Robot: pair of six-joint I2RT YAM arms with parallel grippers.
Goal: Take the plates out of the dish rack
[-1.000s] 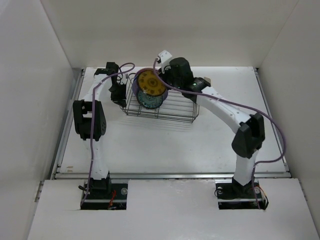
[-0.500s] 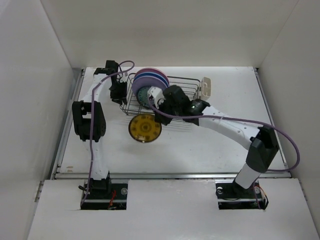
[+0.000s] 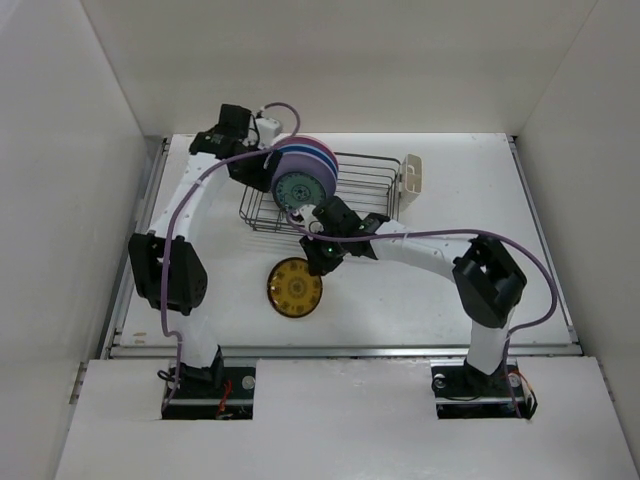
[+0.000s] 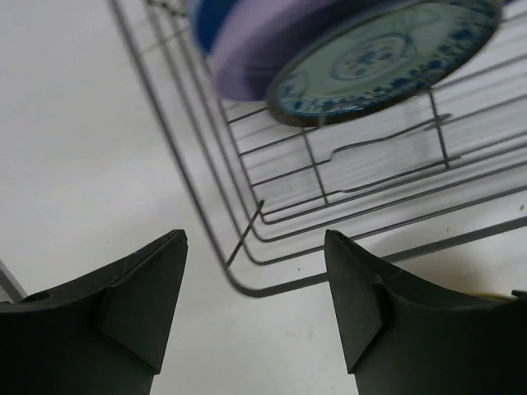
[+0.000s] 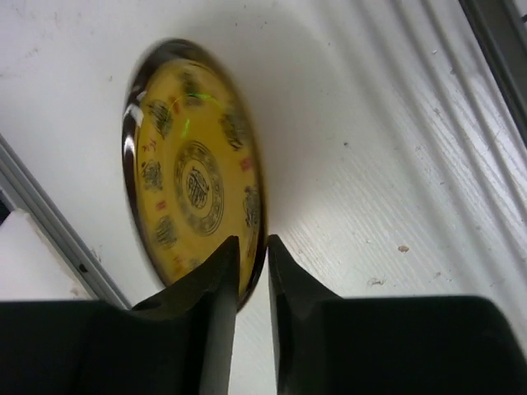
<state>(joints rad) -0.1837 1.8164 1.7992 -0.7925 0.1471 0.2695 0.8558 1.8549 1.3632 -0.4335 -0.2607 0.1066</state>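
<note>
The yellow patterned plate (image 3: 295, 288) (image 5: 189, 181) is tilted, one side still raised off the table, in front of the dish rack (image 3: 360, 190). My right gripper (image 3: 316, 262) (image 5: 253, 240) straddles its back-right rim with the jaws slightly apart, a thin gap showing beside the rim. The teal plate (image 3: 303, 188) (image 4: 387, 62) stands in the rack's left end, with a lavender plate (image 4: 263, 49) and a blue plate (image 4: 216, 20) behind it. My left gripper (image 3: 262, 168) (image 4: 255, 239) hangs open and empty over the rack's left corner wire (image 4: 247, 280).
A cream utensil cup (image 3: 411, 172) hangs on the rack's right end. White walls close in the table on the left, back and right. A metal rail (image 3: 340, 350) runs along the table's near edge.
My right arm carried the yellow plate out of the rack and down toward the table in front, then loosened its jaws. My left gripper opened and shifted toward the standing plates.
</note>
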